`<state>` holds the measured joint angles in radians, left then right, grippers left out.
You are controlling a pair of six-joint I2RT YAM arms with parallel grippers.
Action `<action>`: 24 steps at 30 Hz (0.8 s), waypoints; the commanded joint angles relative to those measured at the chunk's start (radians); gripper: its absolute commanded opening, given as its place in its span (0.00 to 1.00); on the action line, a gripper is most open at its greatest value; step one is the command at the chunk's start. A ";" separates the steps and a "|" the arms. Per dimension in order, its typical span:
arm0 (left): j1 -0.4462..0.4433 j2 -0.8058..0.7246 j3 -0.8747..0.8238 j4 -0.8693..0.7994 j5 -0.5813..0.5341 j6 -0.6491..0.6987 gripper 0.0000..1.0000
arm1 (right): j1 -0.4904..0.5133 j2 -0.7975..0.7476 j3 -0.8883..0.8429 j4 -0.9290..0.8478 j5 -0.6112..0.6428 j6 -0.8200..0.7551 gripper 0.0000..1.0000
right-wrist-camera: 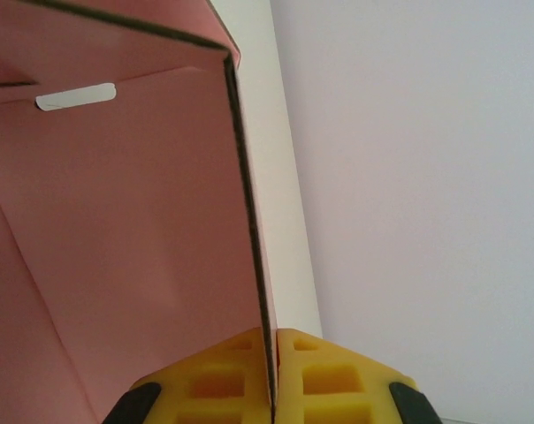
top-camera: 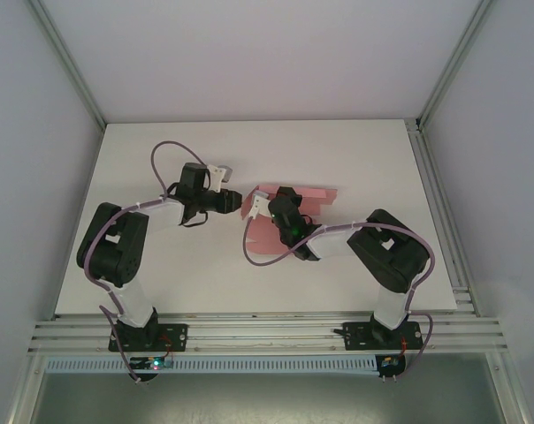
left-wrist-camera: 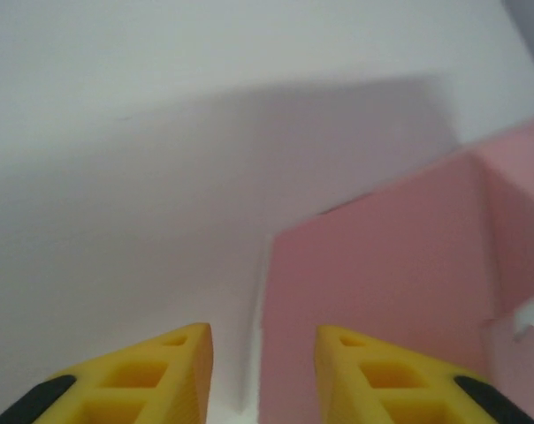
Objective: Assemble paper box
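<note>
Seeing the left end effector (left-wrist-camera: 263,344) hanging partly open, gripping nothing, just beside the left edge of the thin pale-pink card paper box (top-camera: 320,196). Finding that paper box sitting mid white flat counter (top-camera: 205,274), one panel standing up. Rightward, spotting the right end effector (right-wrist-camera: 274,344) pinching tight on that panel's edge.

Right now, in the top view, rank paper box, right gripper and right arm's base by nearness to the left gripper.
1. paper box, just right of the left gripper.
2. right gripper, clamped on the box's card, further right.
3. right arm's base, at the near edge, right side.
</note>
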<state>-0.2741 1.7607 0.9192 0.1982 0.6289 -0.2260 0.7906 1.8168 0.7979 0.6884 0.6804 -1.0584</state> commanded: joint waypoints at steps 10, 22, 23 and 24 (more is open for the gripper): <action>-0.071 -0.087 -0.125 0.057 0.106 0.160 0.35 | 0.017 -0.004 -0.034 -0.119 -0.029 0.098 0.00; -0.108 0.061 0.005 0.141 0.069 0.149 0.45 | 0.017 -0.011 -0.029 -0.195 -0.110 0.129 0.00; -0.117 0.063 0.000 0.141 0.063 0.146 0.45 | 0.020 -0.011 -0.035 -0.198 -0.113 0.125 0.00; -0.120 0.064 -0.010 0.141 0.055 0.144 0.45 | 0.022 -0.013 -0.045 -0.197 -0.118 0.115 0.00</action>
<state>-0.3607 1.8050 0.9020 0.2756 0.6991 -0.0967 0.7959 1.7844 0.7952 0.6193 0.6659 -0.9993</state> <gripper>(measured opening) 0.452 0.064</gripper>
